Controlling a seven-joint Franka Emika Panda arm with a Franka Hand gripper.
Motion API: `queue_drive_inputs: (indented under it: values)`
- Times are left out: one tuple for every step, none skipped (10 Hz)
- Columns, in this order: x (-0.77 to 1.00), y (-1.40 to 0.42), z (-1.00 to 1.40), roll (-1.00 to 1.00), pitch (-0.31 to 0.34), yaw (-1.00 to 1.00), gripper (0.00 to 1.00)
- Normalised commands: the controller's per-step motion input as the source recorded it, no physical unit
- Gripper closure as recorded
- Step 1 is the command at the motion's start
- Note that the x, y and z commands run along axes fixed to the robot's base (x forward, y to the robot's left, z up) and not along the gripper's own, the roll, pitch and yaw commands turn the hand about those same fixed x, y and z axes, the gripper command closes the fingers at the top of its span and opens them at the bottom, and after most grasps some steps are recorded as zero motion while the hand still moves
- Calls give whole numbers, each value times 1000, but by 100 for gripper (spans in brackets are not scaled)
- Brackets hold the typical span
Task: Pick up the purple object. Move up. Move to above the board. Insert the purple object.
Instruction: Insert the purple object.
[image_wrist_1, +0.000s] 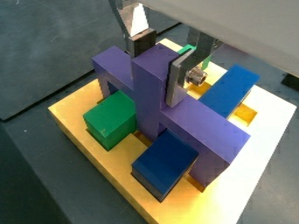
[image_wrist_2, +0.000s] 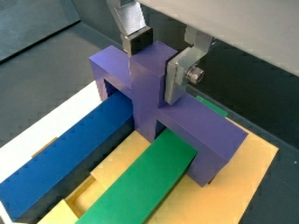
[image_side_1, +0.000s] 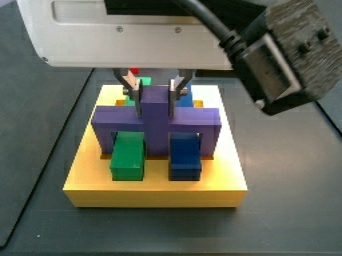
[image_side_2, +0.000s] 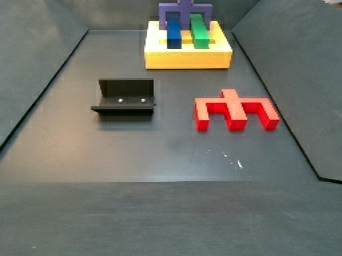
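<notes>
The purple object (image_wrist_1: 176, 122) (image_wrist_2: 140, 83) stands on the yellow board (image_wrist_1: 128, 199) (image_wrist_2: 251, 175). Its crossbar spans the green bar (image_wrist_1: 111, 118) (image_wrist_2: 146, 184) and the blue bar (image_wrist_1: 163, 162) (image_wrist_2: 70, 149), with its legs down on the board. In both wrist views my gripper (image_wrist_1: 160, 63) (image_wrist_2: 158, 61) is shut on the upright central post, one plate flat against each side. A side view shows the gripper (image_side_1: 155, 85) coming straight down over the purple object (image_side_1: 158, 115) toward the board's (image_side_1: 154, 190) near end. The gripper is out of frame where the board (image_side_2: 187, 60) sits at the far end.
On the dark floor a red block (image_side_2: 234, 108) lies right of centre. The fixture (image_side_2: 124, 97) stands to its left. Low dark walls border the floor on both sides. The arm's white housing (image_side_1: 120, 30) fills the space above the board.
</notes>
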Motion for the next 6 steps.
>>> queue_drive_inputs:
  values:
    - [60,0,0,-394,41,-6,100]
    - [34,0,0,-413,30,-14,100]
    - [0,0,0,-384,27,-3,100]
    - [0,83,0,-241,11,0,100]
    - [26,131,-69,-106,24,0,100]
    - [154,169,-177,100,104,0,100]
